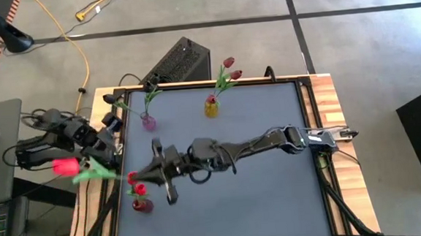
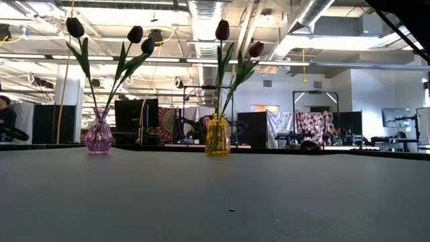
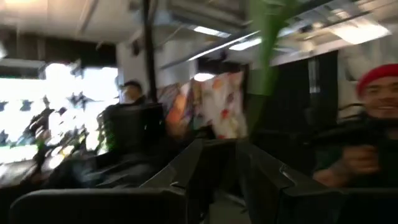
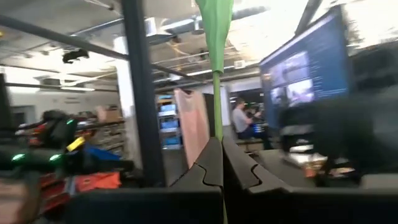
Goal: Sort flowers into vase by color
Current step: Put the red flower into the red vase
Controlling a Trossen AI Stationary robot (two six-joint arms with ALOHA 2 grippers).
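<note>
My left gripper (image 1: 108,152) is at the table's left edge, part open at a bright red tulip whose head (image 1: 65,166) and leaves (image 1: 94,171) are raised high. My right gripper (image 1: 147,177) reaches across to the near left part of the table, shut on a green stem (image 4: 217,99) beside the red vase (image 1: 141,205), where red heads (image 1: 136,185) show. The purple vase (image 2: 99,136) holds three near-black tulips. Two maroon tulips stand in the yellow vase (image 2: 217,138). Neither gripper shows in the low view. My right gripper holds the red tulip's green stem (image 3: 258,99), which rises upright above the level fingers (image 3: 252,165). The tulip is lifted clear of the table. The tulip is blurred in the left wrist view. My right gripper pinches a thin green stem (image 4: 217,127) between its two fingers (image 4: 205,165). The fingers lie level, coming from the table's right, across the stem. The stem stands upright and a leaf (image 4: 215,28) rises above it. The stem's lower end is hidden by the fingers.
A black box (image 1: 180,61) stands behind the table's far edge. The wooden table rim (image 1: 325,96) runs along the right side. The dark mat (image 1: 260,203) lies bare to the right and near side. People show in the room beyond.
</note>
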